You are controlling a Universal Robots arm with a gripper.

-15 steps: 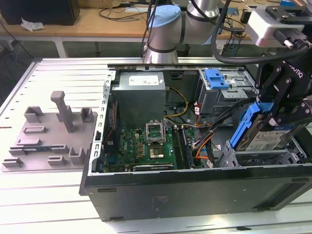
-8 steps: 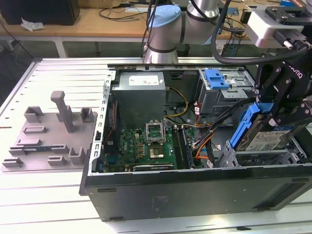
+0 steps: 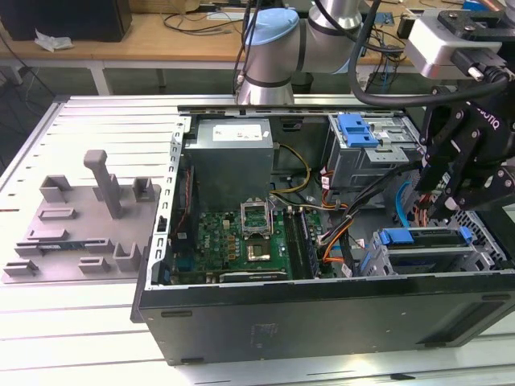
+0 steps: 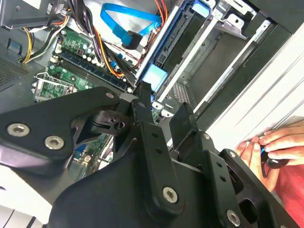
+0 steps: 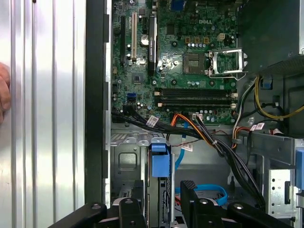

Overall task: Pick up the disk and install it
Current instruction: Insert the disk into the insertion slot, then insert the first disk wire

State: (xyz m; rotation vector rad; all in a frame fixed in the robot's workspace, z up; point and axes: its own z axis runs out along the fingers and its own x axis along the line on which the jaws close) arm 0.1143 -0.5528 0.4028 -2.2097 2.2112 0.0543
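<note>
Bright even light, white glare on ribbed table (image 5: 47, 95), shadowed computer case (image 3: 322, 310) interior

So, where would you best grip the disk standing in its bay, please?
Probably across the narrow blue carrier edge, coming straight down into the open case: the disk stands on edge, so only that upper edge is exposed. The gripper hangs partly open over it.

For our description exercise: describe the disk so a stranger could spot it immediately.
Find the open computer case, then its near corner on the exterior view's right, below the gripper. The disk sits there in a bright blue carrier; the other blue carrier lies farther back.
</note>
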